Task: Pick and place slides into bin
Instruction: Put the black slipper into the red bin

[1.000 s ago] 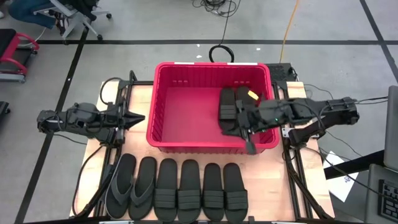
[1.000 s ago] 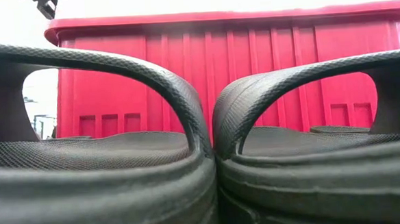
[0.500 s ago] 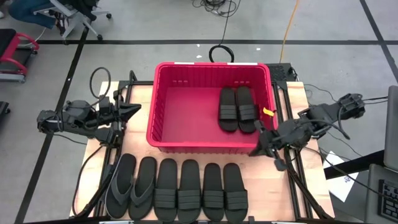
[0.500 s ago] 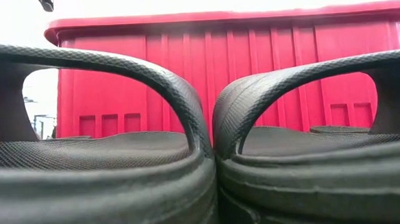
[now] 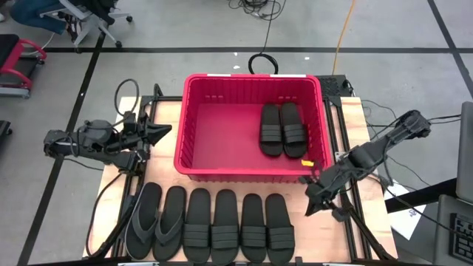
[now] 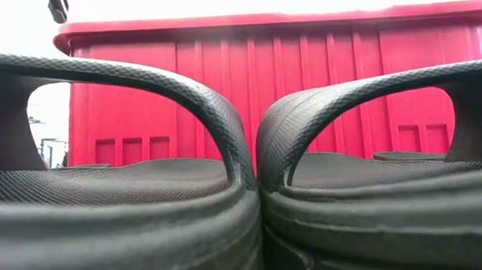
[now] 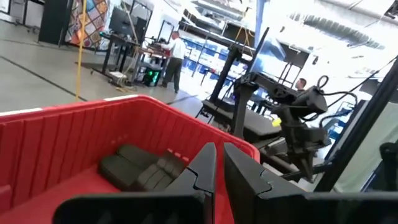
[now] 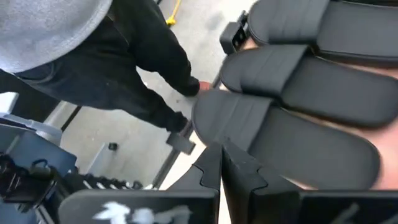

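Slides: six in a row on the near table, two already in the bin.
My left gripper [image 5: 164, 134] waits left of the red bin [image 5: 194, 164], fingers almost together, holding nothing. Six slides [image 5: 210, 224] lie side by side along the near edge; two more [image 5: 281, 130] rest in the bin's far right part. My right gripper [image 5: 313, 201] hangs off the bin's near right corner, closed and empty, above the row's right end.
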Motion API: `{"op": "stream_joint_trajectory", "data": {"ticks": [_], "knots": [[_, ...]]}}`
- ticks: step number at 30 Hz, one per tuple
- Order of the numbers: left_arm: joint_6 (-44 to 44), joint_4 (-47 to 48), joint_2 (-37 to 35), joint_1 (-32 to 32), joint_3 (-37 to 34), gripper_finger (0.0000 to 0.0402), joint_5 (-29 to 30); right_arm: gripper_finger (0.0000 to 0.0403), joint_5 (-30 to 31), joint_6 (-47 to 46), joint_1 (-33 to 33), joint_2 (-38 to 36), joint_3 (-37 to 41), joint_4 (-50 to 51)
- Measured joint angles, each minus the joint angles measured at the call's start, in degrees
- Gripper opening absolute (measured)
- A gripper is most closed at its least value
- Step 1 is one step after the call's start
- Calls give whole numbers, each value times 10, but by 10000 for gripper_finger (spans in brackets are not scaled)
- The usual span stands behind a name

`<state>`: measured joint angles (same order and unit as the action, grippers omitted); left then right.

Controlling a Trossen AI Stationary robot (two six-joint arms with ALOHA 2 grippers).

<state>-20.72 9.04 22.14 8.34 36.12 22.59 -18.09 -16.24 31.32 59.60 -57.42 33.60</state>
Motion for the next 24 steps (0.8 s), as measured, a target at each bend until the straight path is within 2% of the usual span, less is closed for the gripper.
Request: {"op": "stream_joint_trajectory", "data": {"ticks": [8, 13, 18, 24], "knots": [[6, 3, 32, 0, 0, 26, -1, 0, 18, -77, 4, 56, 70, -170], [3, 6, 38, 0, 0, 26, -40, 12, 15, -202, -3, 98, 115, -258], [11, 27, 37, 0, 0, 26, -51, 78, -14, -304, -3, 143, 128, -314], [10, 44, 38, 0, 0, 26, -61, 183, -32, -330, 15, 195, 128, -328]]}}
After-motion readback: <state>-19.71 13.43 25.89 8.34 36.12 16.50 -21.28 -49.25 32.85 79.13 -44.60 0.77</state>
